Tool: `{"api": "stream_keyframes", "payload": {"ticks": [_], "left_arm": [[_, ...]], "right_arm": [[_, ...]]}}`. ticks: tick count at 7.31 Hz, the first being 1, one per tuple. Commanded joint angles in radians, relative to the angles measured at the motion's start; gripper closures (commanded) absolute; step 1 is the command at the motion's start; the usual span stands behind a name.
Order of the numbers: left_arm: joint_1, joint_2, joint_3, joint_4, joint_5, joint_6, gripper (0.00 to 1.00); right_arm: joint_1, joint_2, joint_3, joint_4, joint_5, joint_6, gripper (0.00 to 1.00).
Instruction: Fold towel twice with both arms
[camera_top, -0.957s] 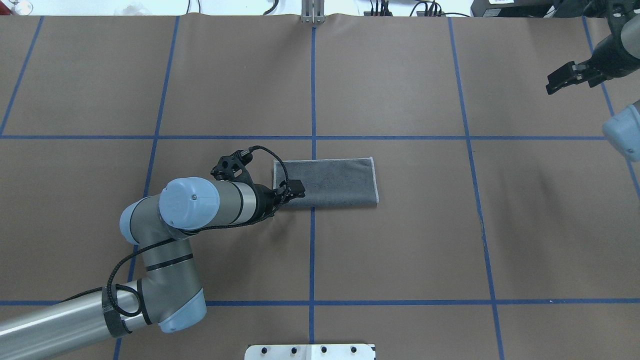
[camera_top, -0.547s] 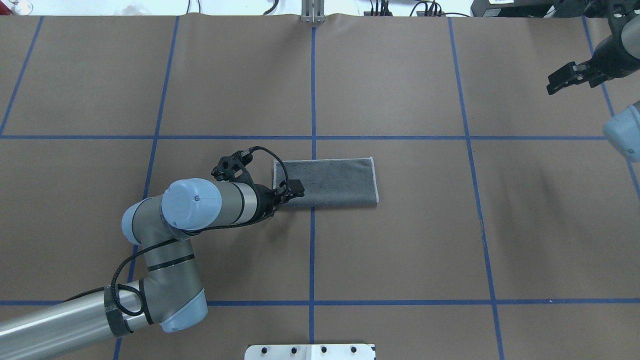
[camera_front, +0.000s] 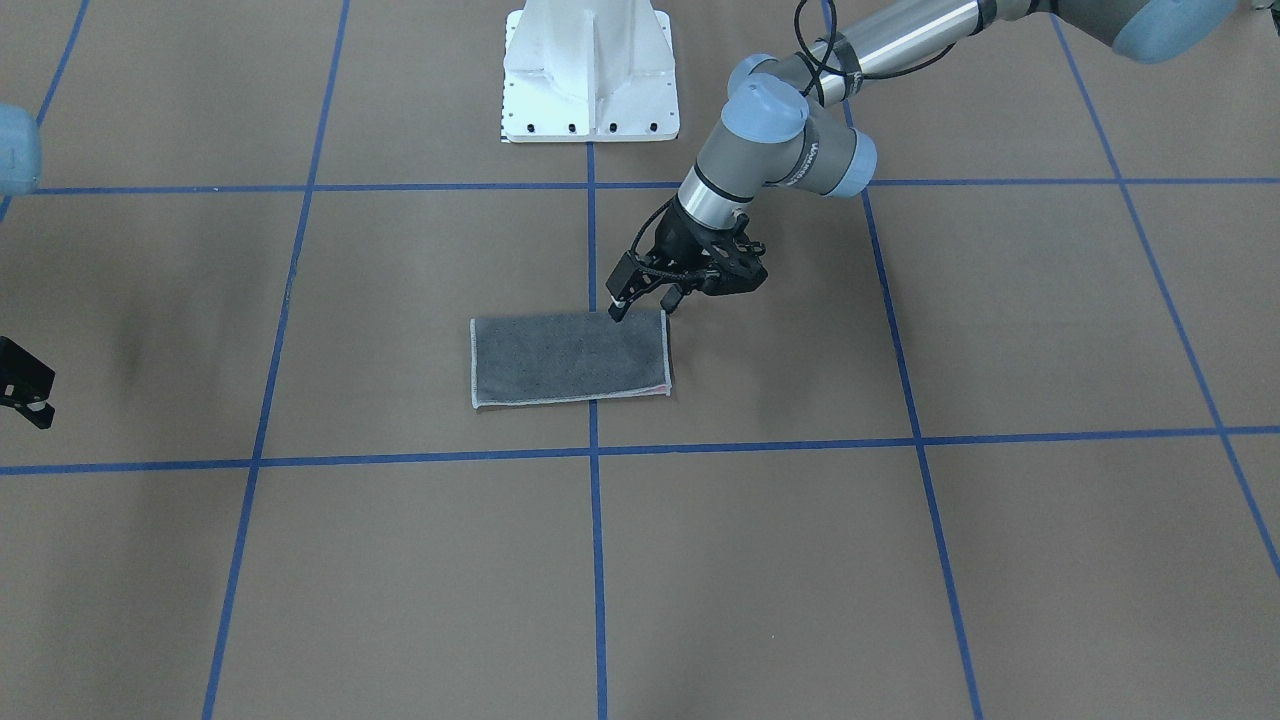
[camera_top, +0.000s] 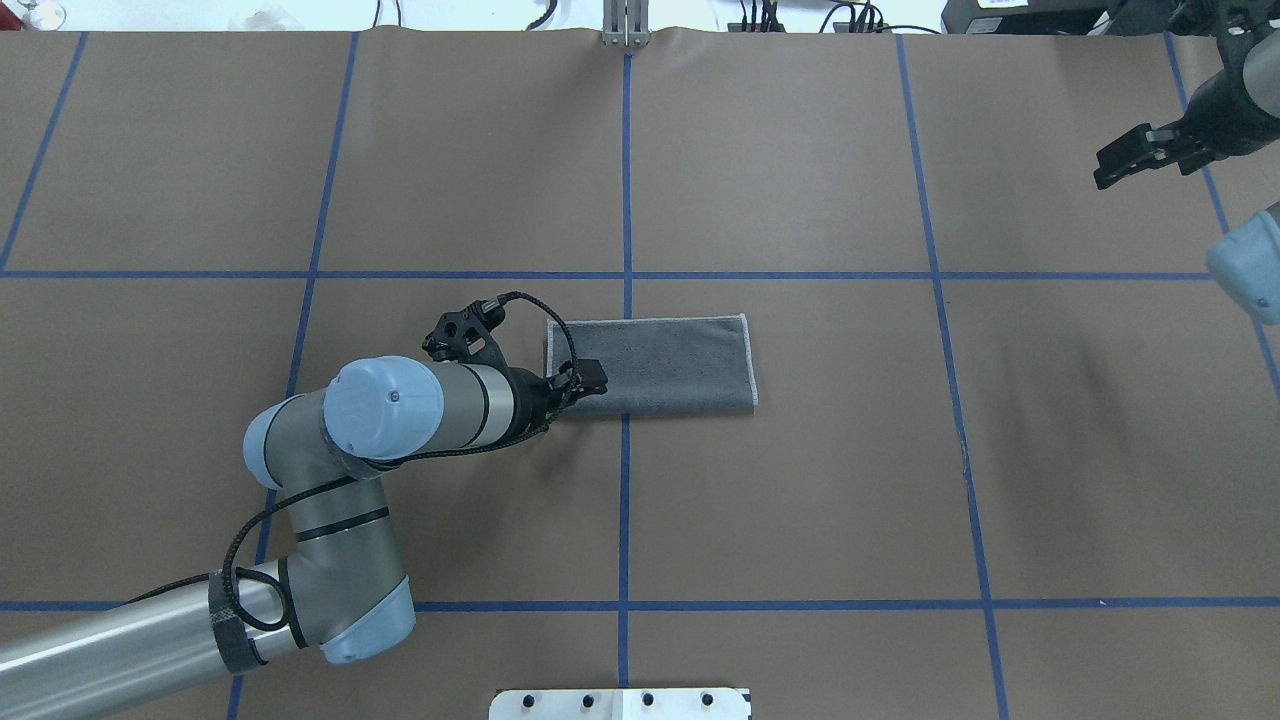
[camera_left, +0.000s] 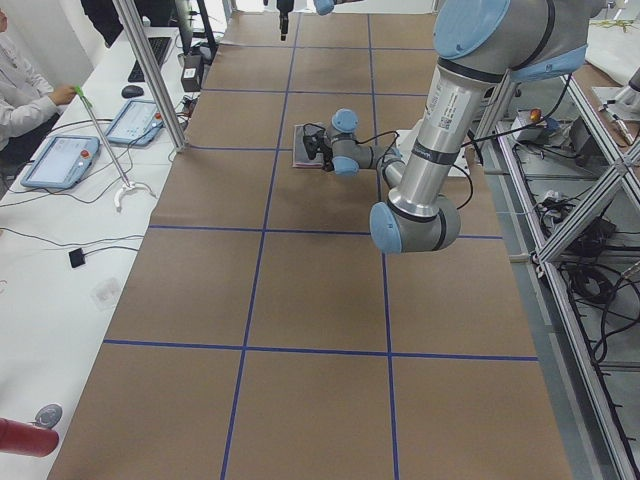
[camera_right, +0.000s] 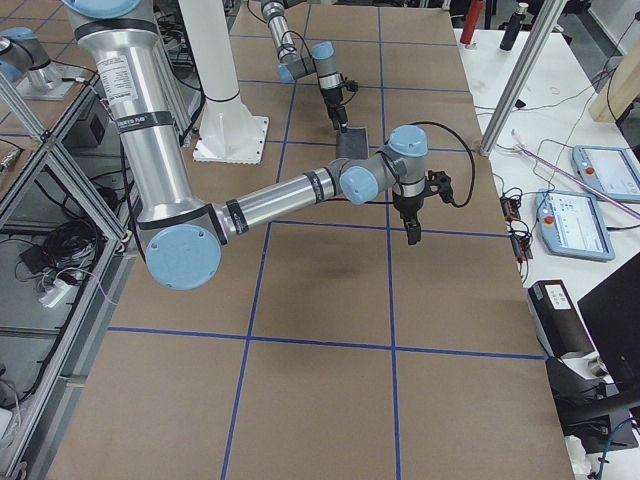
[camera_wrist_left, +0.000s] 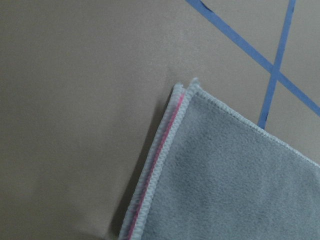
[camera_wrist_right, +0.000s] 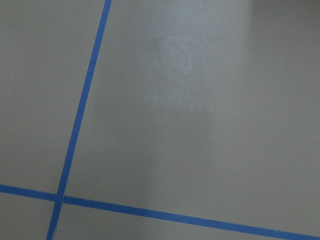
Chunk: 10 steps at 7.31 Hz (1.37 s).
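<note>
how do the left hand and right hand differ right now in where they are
The left hand sits low at the corner of the folded towel nearest the robot; the right hand is far out at the right side of the table, away from it. The left hand's wrist camera sees the towel's far left corner; the right hand's sees only bare table and blue tape. Shared: both look open, neither holds the towel.

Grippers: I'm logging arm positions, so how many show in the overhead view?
2. The left gripper is at the towel's left end; the right gripper hangs well apart from it, near the table's far right corner.
</note>
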Motion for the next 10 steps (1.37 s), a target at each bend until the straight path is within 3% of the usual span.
{"api": "stream_keyframes", "payload": {"ticks": [1, 6, 9, 10], "left_arm": [[-0.004, 0.003, -0.001, 0.0, -0.001, 0.002, 0.41], [-0.007, 0.008, -0.007, 0.0, -0.001, 0.001, 0.72], [-0.01, 0.012, -0.01, 0.0, -0.001, 0.004, 0.72], [-0.012, 0.012, -0.01, 0.0, -0.001, 0.007, 0.62]], "right_arm": [[0.0, 0.0, 0.0, 0.0, -0.001, 0.0, 0.0], [0.0, 0.002, 0.0, 0.0, -0.003, 0.0, 0.0], [0.0, 0.002, 0.002, 0.0, -0.003, 0.0, 0.0], [0.0, 0.002, 0.002, 0.0, -0.004, 0.0, 0.0]]}}
